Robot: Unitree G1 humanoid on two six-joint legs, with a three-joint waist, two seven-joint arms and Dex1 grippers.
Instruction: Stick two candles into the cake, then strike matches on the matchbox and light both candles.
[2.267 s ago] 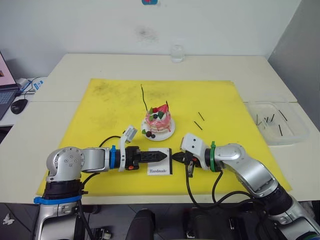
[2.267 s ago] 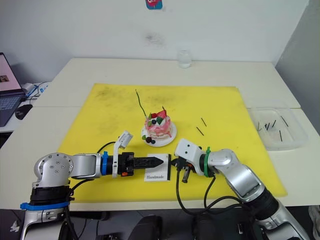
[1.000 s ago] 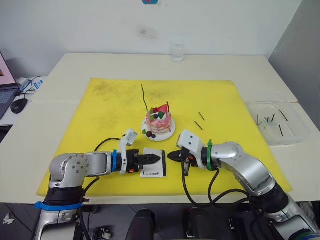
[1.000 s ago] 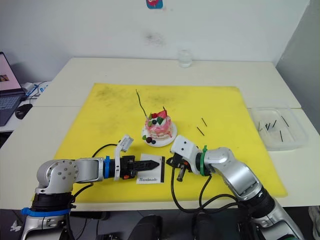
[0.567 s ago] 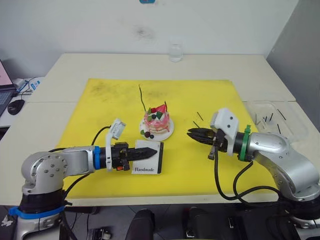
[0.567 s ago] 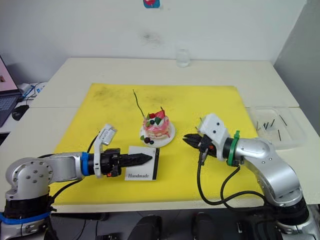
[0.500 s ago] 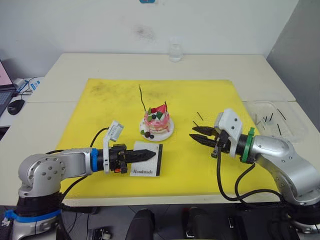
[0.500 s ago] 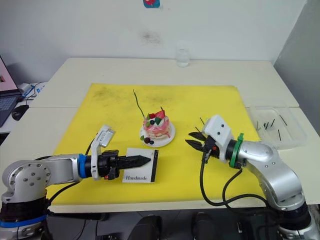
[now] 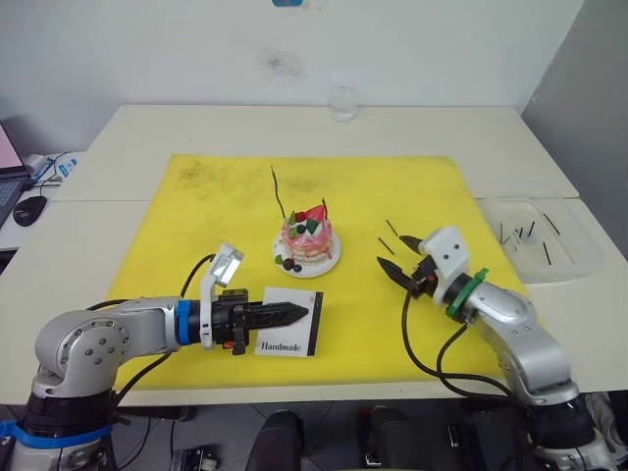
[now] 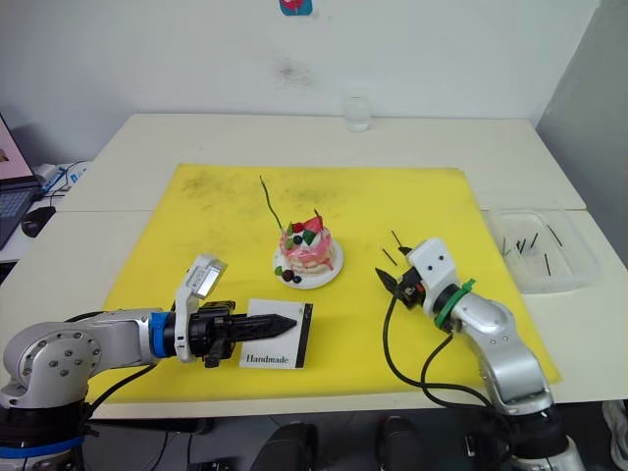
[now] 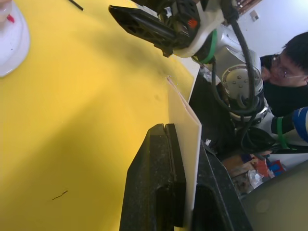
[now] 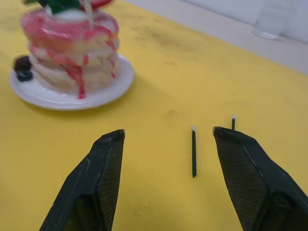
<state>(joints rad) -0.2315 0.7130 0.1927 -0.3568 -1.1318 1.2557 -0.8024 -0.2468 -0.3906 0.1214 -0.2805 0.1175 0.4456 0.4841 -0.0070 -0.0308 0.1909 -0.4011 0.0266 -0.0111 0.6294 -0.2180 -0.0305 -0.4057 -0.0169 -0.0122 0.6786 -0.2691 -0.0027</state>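
The matchbox (image 9: pixel 289 334), a flat white box printed "Handmade" with a black strip along one edge, is clamped in the left gripper's (image 9: pixel 294 314) jaws above the yellow mat (image 9: pixel 196 216). The right gripper (image 12: pixel 166 185) hangs with jaws spread; a short dark match (image 12: pixel 193 151) lies between them, near the cake (image 12: pixel 72 57).

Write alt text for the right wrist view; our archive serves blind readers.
The right gripper hangs open over a yellow mat, one short dark match with a pale tip lying between its two black fingers. Beyond stands a small pink layered cake on a round white plate.
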